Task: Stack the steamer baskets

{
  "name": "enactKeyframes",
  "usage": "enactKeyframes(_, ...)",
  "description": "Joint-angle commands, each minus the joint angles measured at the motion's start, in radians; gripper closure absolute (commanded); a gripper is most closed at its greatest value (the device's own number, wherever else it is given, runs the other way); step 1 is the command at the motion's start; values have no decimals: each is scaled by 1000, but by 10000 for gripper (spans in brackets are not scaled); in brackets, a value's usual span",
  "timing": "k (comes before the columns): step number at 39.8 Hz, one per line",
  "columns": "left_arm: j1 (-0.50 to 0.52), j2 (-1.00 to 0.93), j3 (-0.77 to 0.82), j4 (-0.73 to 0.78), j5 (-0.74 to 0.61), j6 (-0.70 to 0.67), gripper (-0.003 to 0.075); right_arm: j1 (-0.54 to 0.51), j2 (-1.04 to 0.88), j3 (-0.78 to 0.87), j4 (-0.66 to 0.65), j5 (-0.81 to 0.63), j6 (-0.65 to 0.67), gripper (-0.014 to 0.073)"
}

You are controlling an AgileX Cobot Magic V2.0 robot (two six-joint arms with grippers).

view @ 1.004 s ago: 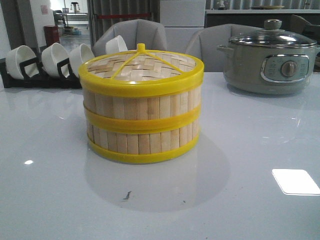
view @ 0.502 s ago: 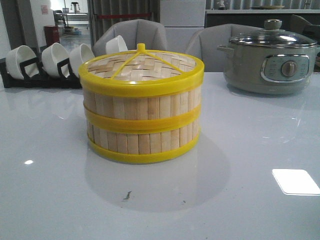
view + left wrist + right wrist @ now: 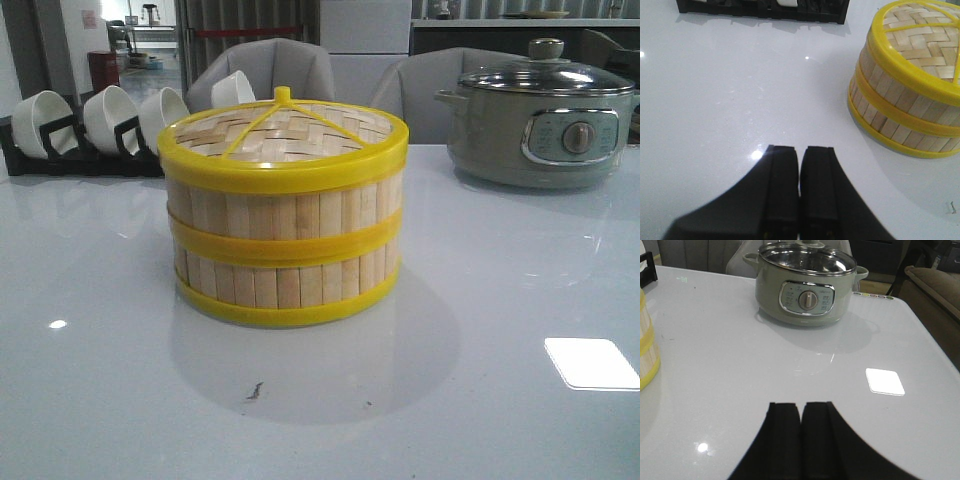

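Steamer baskets [image 3: 283, 215] sit stacked, two tiers under woven lid, rims aligned, at bench [image 3: 500, 400] centre. Stacking looks finished to you. Left claw [image 3: 800, 190] at stack's 8 o'clock, right claw [image 3: 800, 437] at 4 o'clock: both closed, empty, clear.

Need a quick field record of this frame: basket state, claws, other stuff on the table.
steamer baskets: two stacked, rims aligned, woven lid on top
stack position: table centre, upright
left claw: shut, empty, apart from stack
right claw: shut, empty, over bare table
electric pot: back right, glass lid on
bowl rack: back left, white bowls on edge
task status: stack appears complete
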State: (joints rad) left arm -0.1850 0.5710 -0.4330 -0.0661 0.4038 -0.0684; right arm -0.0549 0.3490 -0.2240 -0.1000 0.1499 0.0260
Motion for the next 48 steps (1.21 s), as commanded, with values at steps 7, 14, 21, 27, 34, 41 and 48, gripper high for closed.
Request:
enactKeyframes(7,-1,-17,-31,7,-139,-3,634,-7,3,-28,-11,-78,-1,565)
enactKeyframes(14,42,-111,-5,53,-233,-3,634,-7,3,-28,-11,-78,-1,565)
enactKeyframes(21,89,-247,117,86,-338,-3,634,-7,3,-28,-11,-78,-1,565)
enactKeyframes(27,130,-365,256,86,-404,-3,634,-7,3,-28,-11,-78,-1,565)
enactKeyframes(34,150,-494,408,86,-475,-3,634,-7,3,-28,-11,-78,-1,565)
enactKeyframes(41,151,-589,440,94,-398,-3,634,-7,3,-28,-11,-78,-1,565)
enactKeyframes(48,151,-592,440,103,-386,-3,634,-7,3,-28,-11,-78,-1,565)
